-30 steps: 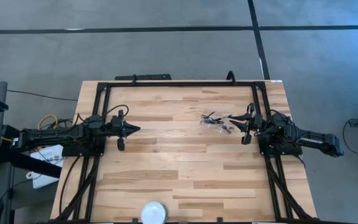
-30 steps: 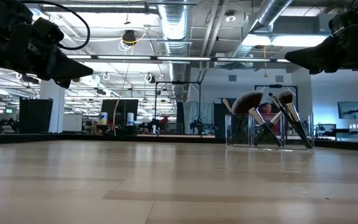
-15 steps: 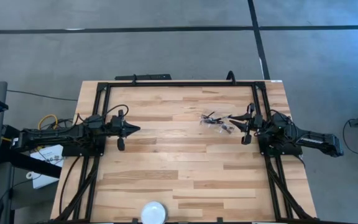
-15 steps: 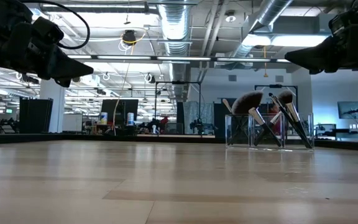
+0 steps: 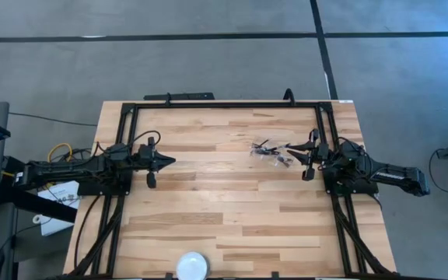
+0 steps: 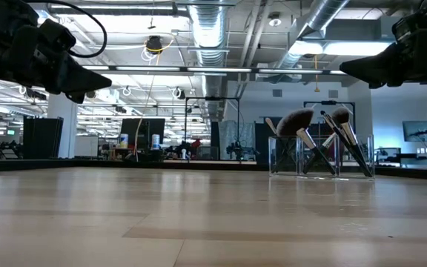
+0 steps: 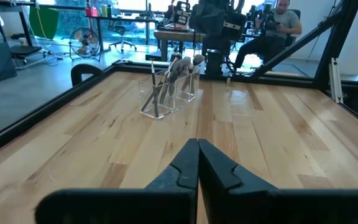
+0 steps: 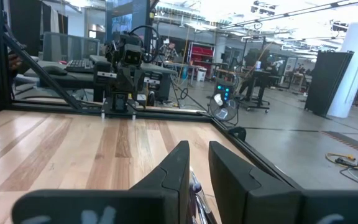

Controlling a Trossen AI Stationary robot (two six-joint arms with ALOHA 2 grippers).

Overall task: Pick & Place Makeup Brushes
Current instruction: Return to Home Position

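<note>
Aslant, makeup brushes [image 6: 296, 120] in clear organizer [image 6: 282, 160], left tool [image 7: 198, 142] together, right tool [image 8: 198, 145] nearly together

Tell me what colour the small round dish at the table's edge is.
White; the small round dish shows best in the high view.

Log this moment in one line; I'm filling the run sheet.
brushes: in clear holder | left gripper: shut, empty, far from holder | right gripper: nearly shut, empty, beside holder
</note>
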